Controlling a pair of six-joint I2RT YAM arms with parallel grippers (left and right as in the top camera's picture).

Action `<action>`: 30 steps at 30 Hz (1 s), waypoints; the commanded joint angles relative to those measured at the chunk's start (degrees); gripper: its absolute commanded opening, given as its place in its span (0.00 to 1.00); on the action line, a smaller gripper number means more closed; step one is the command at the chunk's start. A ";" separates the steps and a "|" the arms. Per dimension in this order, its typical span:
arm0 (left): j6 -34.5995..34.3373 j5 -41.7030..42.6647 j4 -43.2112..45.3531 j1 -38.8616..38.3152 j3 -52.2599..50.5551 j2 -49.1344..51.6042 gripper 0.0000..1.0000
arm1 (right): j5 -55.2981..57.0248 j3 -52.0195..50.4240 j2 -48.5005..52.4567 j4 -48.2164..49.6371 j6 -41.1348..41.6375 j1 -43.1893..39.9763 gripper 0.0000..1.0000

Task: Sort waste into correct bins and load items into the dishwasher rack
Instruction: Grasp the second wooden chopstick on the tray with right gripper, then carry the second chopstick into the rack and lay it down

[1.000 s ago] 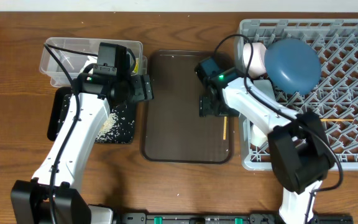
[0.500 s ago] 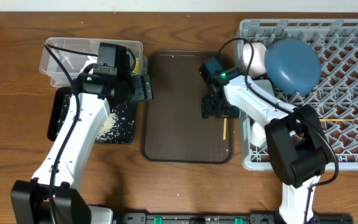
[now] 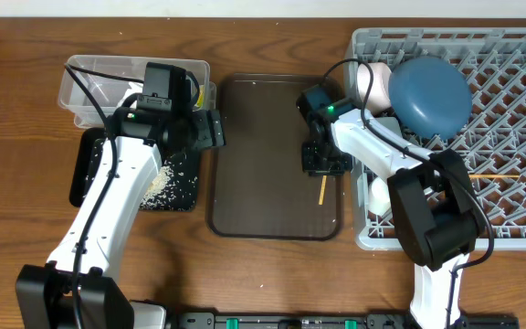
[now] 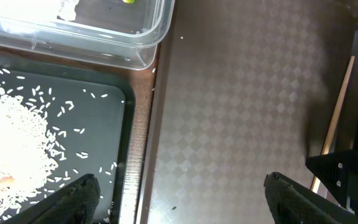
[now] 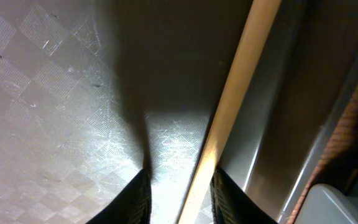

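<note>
My right gripper [image 3: 325, 163] is low over the right side of the brown serving tray [image 3: 263, 155]. Its open fingers [image 5: 182, 199] straddle a thin wooden chopstick [image 5: 241, 81], which lies on the tray against the right finger and sticks out below the gripper in the overhead view [image 3: 321, 190]. My left gripper [image 3: 210, 128] is wide open and empty [image 4: 182, 202] over the tray's left edge. The grey dishwasher rack [image 3: 519, 219] holds the blue plate [image 3: 432, 96], a pale bowl [image 3: 371, 82] and a second chopstick [image 3: 493, 175]. Rice [image 3: 158, 185] lies on the black tray [image 3: 85, 174].
The clear tub [image 3: 89, 73] at the back left holds white tissue [image 4: 67, 7] and a yellow-green wrapper [image 4: 128, 1]. A white item [image 3: 373, 196] sits at the rack's near left corner. The rack wall runs close to my right gripper.
My right gripper has shifted slightly right and toward the front over the chopstick. The chopstick's free end has swung a little left. The left arm has not moved.
</note>
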 commanded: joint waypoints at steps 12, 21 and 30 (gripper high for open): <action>0.31 -0.74 0.00 0.15 -0.15 -0.96 0.88 | -2.60 1.70 1.36 -0.31 -4.42 -0.26 0.01; 0.31 -0.74 0.00 0.15 -0.15 -0.96 0.88 | -2.56 16.06 -1.44 -11.50 -7.85 -0.61 0.01; 0.31 -0.74 0.00 0.15 -0.15 -0.96 0.88 | -1.27 27.17 -10.27 -19.89 -3.21 -9.29 0.01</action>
